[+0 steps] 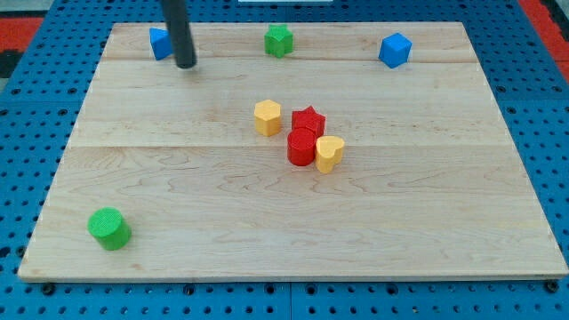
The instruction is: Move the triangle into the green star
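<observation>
My tip (186, 65) is close to the blue triangle (160, 43) near the board's (267, 240) top edge.

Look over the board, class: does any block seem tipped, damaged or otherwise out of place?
Nothing stands out. Every block sits flat and whole on the wooden board. My tip rests beside the blue block at the view's top left, partly hiding it, but its triangular shape can be made out. The green star sits further right.

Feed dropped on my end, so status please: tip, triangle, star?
My tip just off blue triangle's right side. Green star further right, apart. Path between them open.
</observation>
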{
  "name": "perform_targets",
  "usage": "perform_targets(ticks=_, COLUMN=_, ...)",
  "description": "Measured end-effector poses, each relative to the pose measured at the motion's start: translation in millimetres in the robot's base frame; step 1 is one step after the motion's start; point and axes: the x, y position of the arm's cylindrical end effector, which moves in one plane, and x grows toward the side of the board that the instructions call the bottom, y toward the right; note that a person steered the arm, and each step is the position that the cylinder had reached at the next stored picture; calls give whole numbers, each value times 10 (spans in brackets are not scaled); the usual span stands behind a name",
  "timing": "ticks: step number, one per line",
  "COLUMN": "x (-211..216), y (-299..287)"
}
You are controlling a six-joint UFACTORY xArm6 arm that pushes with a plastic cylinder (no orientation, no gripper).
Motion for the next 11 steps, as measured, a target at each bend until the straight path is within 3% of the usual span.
perform_targets(ticks=1, x=-79, y=-899)
perform_targets(ticks=2, x=-374, y=-569)
perform_targets(ticks=3, x=-374, y=659)
perform_targets(ticks=4, x=-274, y=1253)
perform_targets(ticks=5, x=-541, y=435)
perform_targets(ticks=6, x=-874, y=800)
perform_targets(ticks=8, x=-358, y=2776)
perform_targets(ticks=9, x=-581, y=2413)
perform_targets(ticks=10, x=-895, y=2952)
perform_targets(ticks=11, x=-640, y=3180)
